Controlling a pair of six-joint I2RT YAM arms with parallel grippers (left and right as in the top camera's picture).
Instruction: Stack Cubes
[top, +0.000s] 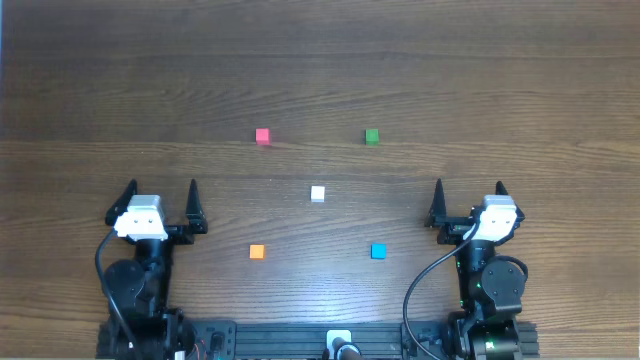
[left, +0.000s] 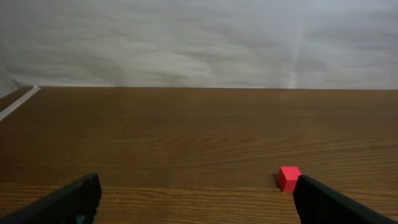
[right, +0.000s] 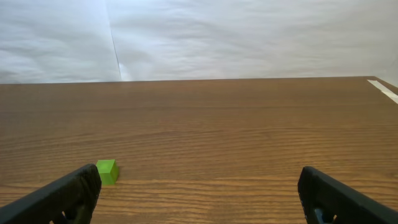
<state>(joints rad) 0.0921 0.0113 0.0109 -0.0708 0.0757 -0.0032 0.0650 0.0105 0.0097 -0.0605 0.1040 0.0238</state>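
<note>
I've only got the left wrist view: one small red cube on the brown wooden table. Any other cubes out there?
Observer: Five in all on the brown wooden table: your small red cube, plus a small green cube, a small white cube, a small orange cube and a small blue cube, none stacked.
Operator: Anything beside my left gripper that I can't see?
Observer: The small orange cube, to its right, back toward the arm bases.
Operator: And the right gripper?
Observer: Open and empty, with the small green cube lying beyond it.

Even soft light, faint sheen on wooden table (top: 320, 60), small shadow beside pink cube (left: 289, 177), bright white backdrop (left: 199, 37)
</note>
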